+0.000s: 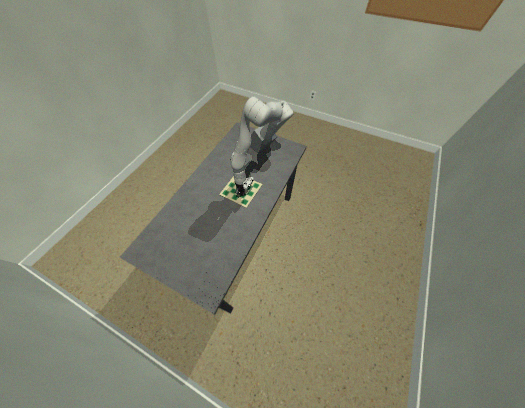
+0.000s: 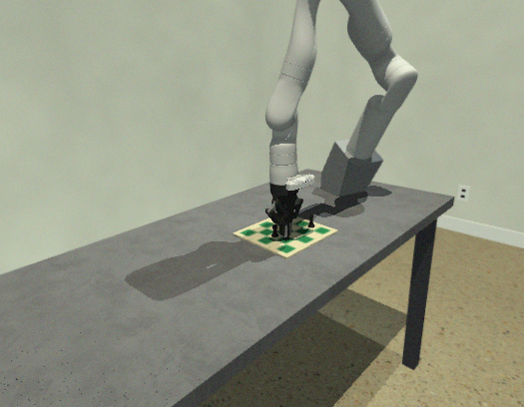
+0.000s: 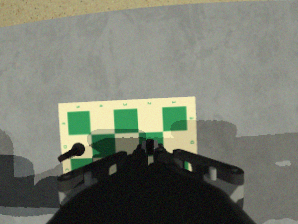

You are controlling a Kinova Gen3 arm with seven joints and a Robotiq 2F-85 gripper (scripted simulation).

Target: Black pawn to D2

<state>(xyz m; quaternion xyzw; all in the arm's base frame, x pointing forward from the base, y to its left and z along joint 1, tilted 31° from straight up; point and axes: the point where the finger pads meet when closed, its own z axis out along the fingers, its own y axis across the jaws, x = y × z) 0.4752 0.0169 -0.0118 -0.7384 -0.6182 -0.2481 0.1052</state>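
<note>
- The claw [image 3: 149, 148] stands low over the chessboard [image 3: 186, 106], its fingers drawn almost together and clamped on a thin dark piece, which I take to be the black pawn [image 3: 149, 145].
- In the wrist view only a small dark tip of that pawn shows, squarely between the two fingertips; the rest of it is hidden by the claw's body.
- In the exterior view the claw [image 2: 285, 224] reaches nearly down to the board [image 2: 289, 253]; whether the pawn's base touches the surface or hangs just above it I cannot tell.
- Judged step: the pawn is gripped, already brought to D2 and being set down there. The name of the square below the claw is not readable, since the edge letters are too small.
- The next move calls for finishing the vertical set-down on D2 so that the base lands wholly inside the square before the fingers release.
- Just to the left of the claw in the wrist view stands another black piece [image 3: 76, 149], near the board's left edge; it appears upright in the exterior view [image 2: 274, 230].
- A further dark piece [image 2: 312, 219] stands beyond the claw, toward the arm's base.
- The board lies on the grey table [image 2: 90, 319].
</note>
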